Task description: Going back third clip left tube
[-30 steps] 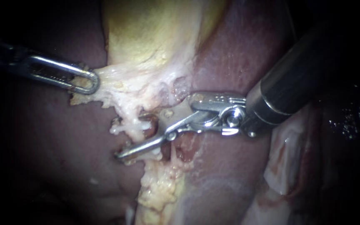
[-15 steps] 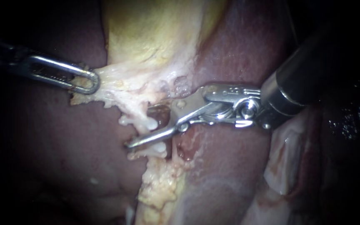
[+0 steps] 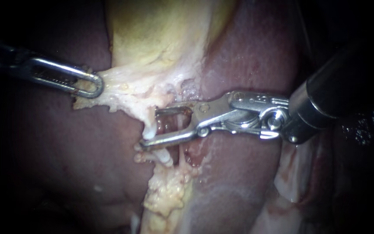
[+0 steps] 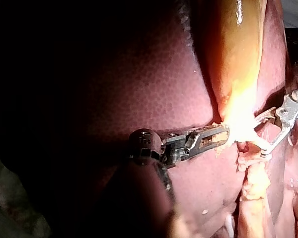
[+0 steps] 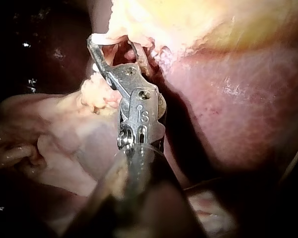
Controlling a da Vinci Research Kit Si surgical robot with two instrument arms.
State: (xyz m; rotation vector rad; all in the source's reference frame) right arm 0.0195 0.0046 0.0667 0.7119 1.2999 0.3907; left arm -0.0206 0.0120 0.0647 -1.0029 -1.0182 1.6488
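The yellow gallbladder [image 3: 161,39] hangs over the dark red liver [image 3: 247,56]. My left instrument [image 3: 92,85] has its jaws shut on the pale tissue at the gallbladder's lower end, pulling it leftward. My right instrument [image 3: 150,127] stands with its jaws open. The lower jaw crosses in front of a short pale tube [image 3: 149,131], and the upper jaw lies on the tube's far side. I cannot make out any clip. In the left wrist view the left instrument [image 4: 219,136] holds the bright tissue, with the right instrument [image 4: 266,140] beyond. The right wrist view shows the open jaws [image 5: 112,45] around pale tissue.
A strip of lumpy yellow fat [image 3: 165,195] runs down from the tubes. Pale folded tissue [image 3: 295,169] lies under the right instrument's shaft [image 3: 338,93]. Liver surrounds the site on both sides.
My right instrument has drawn back to the right, its open jaws still around the tubes. The left instrument has held still.
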